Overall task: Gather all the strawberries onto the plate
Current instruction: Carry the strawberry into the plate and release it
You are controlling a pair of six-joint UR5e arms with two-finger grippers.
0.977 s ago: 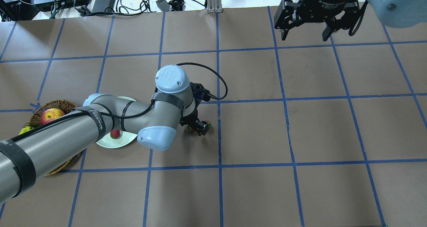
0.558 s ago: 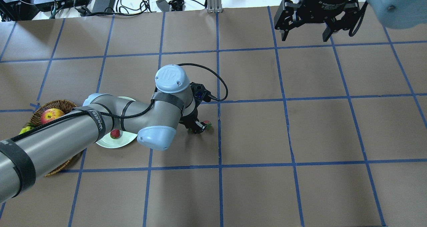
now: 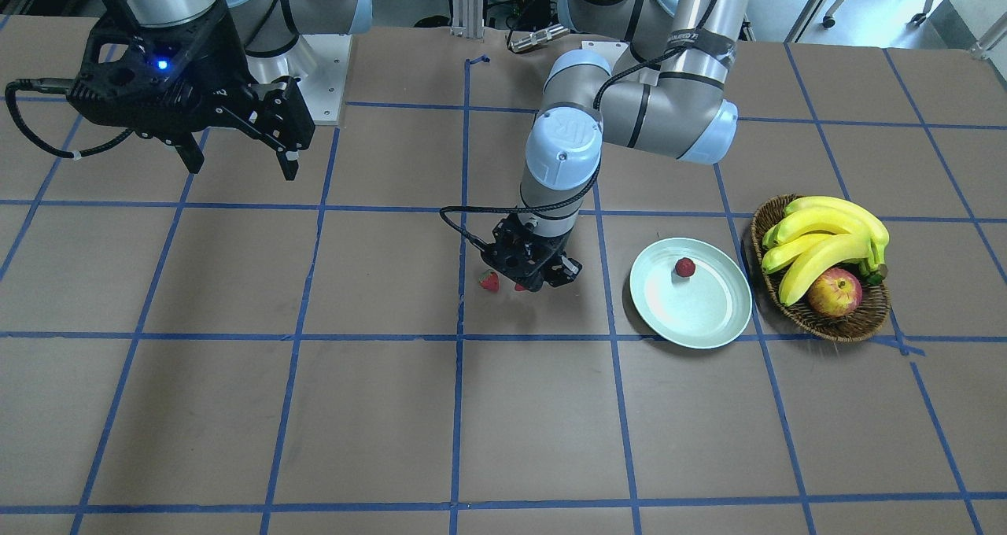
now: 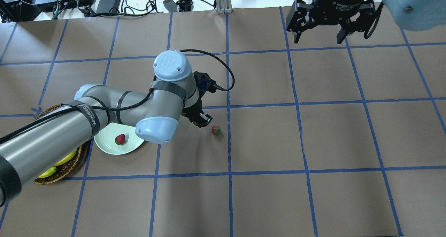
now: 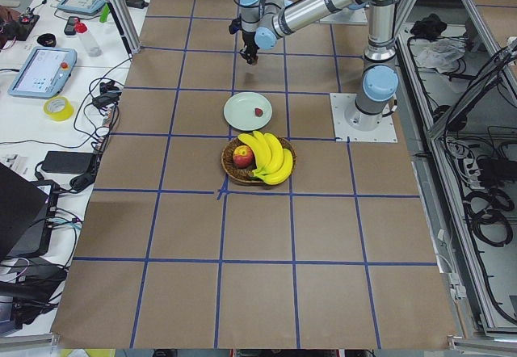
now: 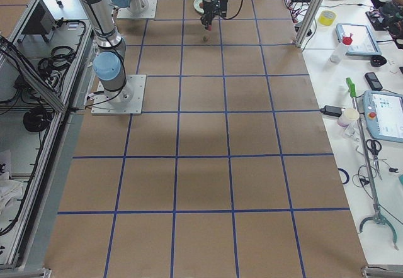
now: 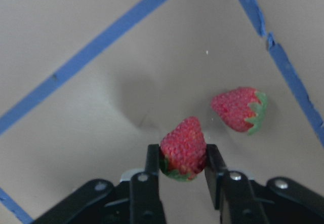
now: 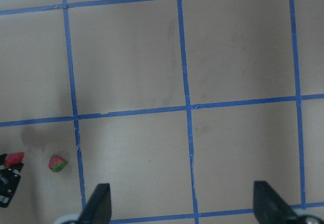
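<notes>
My left gripper [image 7: 183,171] is shut on a red strawberry [image 7: 183,148] and holds it a little above the table; it also shows in the overhead view [image 4: 201,120] and the front view [image 3: 535,278]. A second strawberry [image 4: 216,130] lies on the brown paper just right of that gripper, near a blue tape line [image 7: 238,110] [image 3: 489,281]. A third strawberry [image 4: 120,139] [image 3: 684,267] lies in the pale mint plate [image 4: 104,144], left of the gripper and partly under my left arm. My right gripper [image 4: 318,38] hangs open and empty at the far right.
A brown wicker basket [image 3: 834,329] with bananas [image 3: 826,232] and a red-yellow apple [image 3: 834,293] stands beside the plate [image 3: 692,319], away from the gripper. Cables and boxes [image 4: 69,0] lie beyond the table's far edge.
My left gripper has shut on one strawberry and lifted it a little. The other loose strawberry stayed on the table. The right arm has barely moved.
</notes>
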